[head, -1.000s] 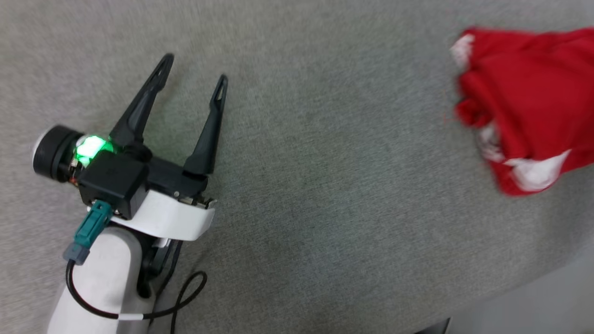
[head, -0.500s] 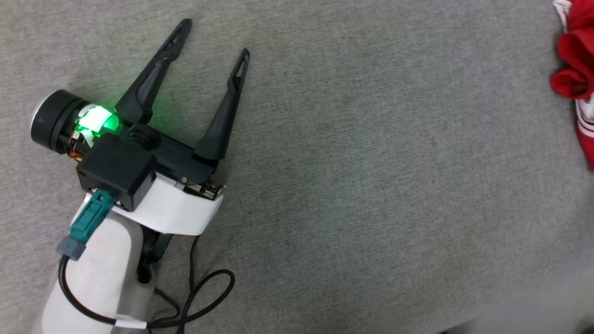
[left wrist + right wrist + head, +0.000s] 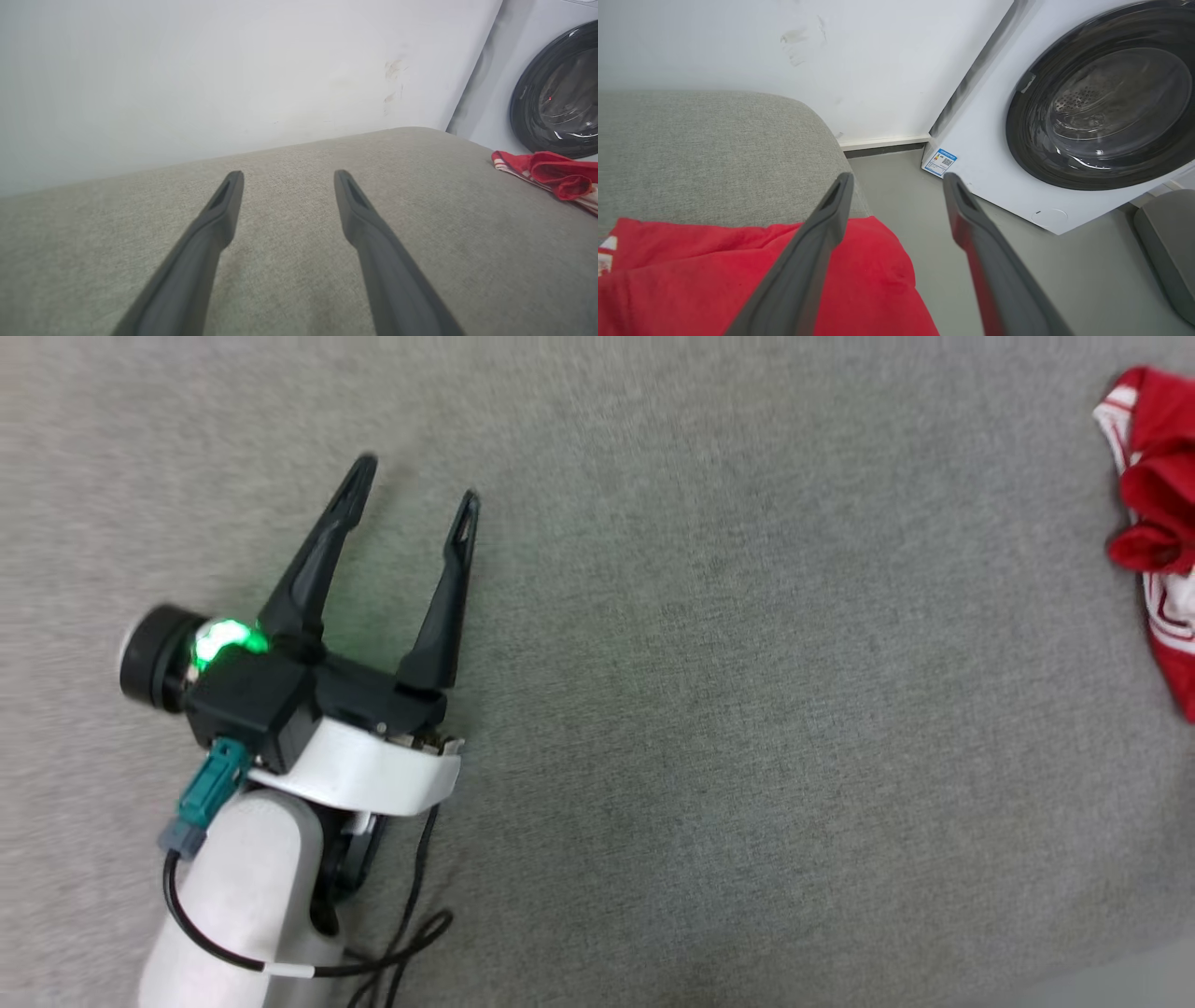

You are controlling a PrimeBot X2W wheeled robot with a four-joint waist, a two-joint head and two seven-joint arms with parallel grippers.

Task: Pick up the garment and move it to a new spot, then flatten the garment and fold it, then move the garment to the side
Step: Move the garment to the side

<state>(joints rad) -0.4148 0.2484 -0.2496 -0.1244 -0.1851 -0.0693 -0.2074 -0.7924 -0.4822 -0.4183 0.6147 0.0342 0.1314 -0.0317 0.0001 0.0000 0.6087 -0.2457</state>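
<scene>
**Head view:** The left gripper [image 3: 417,481] was low over the grey cushion [image 3: 709,709], fingers spread, nothing between them. The garment [image 3: 1154,513] lay crumpled well off to that gripper's right, at the frame edge, red with white striped trim.

**Left wrist view:** The left gripper's [image 3: 288,174] fingers stood apart over bare cushion, pointing toward the wall [image 3: 210,70]. The garment [image 3: 553,175] lay well right of the fingertips, with the washing machine [image 3: 556,102] door behind it.

**Right wrist view:** The right gripper [image 3: 897,177] had its fingers spread wide and gripped nothing. The garment [image 3: 878,280] lay just beneath and left of the fingers, at the cushion's edge. Contact with the left finger could not be judged. The floor [image 3: 901,196] and washing machine lay ahead of the tips.
</scene>
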